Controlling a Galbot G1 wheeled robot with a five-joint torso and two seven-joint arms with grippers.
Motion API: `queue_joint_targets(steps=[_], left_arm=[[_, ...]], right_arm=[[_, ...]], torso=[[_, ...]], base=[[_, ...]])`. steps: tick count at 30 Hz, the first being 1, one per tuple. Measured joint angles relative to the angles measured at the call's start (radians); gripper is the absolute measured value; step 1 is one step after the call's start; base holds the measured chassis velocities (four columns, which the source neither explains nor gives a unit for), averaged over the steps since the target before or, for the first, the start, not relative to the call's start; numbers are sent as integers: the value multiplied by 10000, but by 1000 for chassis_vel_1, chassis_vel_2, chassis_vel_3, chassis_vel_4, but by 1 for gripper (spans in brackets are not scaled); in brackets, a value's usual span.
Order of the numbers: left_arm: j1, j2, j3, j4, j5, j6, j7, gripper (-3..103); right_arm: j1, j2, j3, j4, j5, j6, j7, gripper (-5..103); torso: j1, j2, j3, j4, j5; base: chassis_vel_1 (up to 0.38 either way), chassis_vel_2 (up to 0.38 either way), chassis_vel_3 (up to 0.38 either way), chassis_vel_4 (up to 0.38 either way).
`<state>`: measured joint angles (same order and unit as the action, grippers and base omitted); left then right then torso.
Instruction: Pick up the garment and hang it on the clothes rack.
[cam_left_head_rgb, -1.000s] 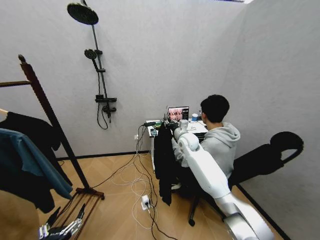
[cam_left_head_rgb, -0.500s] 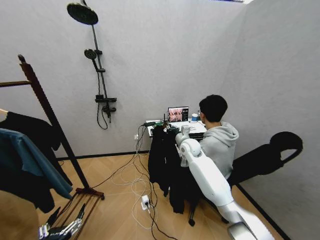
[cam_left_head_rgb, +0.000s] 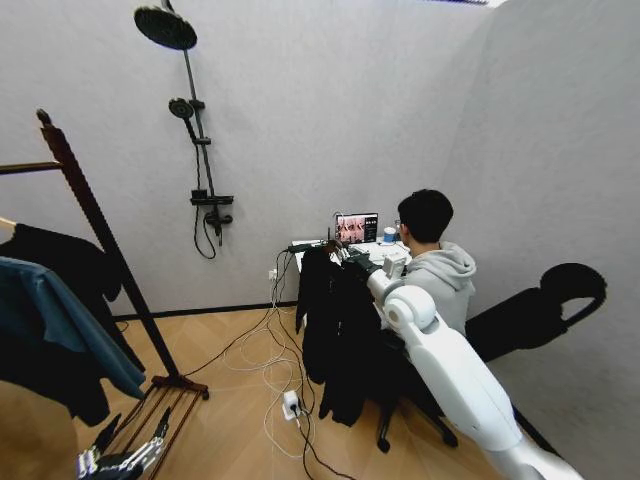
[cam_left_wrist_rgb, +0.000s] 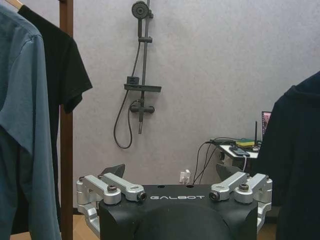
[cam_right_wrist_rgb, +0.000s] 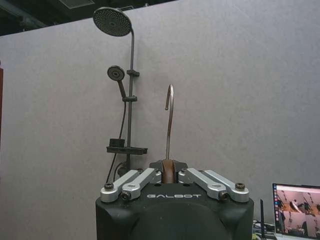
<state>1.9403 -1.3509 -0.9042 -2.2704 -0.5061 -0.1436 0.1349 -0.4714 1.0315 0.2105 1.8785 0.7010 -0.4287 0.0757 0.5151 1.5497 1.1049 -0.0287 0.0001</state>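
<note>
The garment, a plain black long-sleeved top, hangs in mid-room from its dark hanger, clear of the floor. My right gripper is shut on the hanger's neck; in the right wrist view the metal hook rises straight up between the closed fingers. The clothes rack, dark reddish-brown wood, stands at the far left with its rail running out of view. My left gripper hangs low by the rack's slatted base, open and holding nothing. The garment's edge also appears in the left wrist view.
A teal-blue sweater and a black garment on a pale hanger hang on the rack. A black shower-head stand is on the back wall. A desk with a laptop stands behind the garment, and cables trail over the floor.
My right arm has swung its elbow out to the right. The garment has turned from a narrow edge-on strip to a broader face and shifted slightly. The left arm has not moved.
</note>
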Motion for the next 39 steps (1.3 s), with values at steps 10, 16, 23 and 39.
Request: queue_joint_targets(steps=[10, 16, 23, 39], left_arm=[[0, 0, 0, 0, 0, 0, 1, 100], [0, 0, 0, 0, 0, 0, 1, 100], [0, 0, 0, 0, 0, 0, 1, 100], [-2, 0, 0, 0, 0, 0, 2, 100]], right_arm=[[-405, -489, 341, 439, 58, -73, -230, 9], [-670, -564, 380, 816, 68, -44, -185, 9], [-777, -563, 468, 1058, 85, -115, -128, 9], [-1122, -560, 563, 1701, -7, -395, -276, 9]], torso=[[-1, 1, 0, -1, 0], [-3, 3, -1, -1, 0], [-1, 2, 0, 0, -3], [13, -5, 4, 2, -2]], base=[[18, 31, 29, 16], [17, 175, 156, 13], [-61, 278, 310, -80], [-145, 388, 399, -137]])
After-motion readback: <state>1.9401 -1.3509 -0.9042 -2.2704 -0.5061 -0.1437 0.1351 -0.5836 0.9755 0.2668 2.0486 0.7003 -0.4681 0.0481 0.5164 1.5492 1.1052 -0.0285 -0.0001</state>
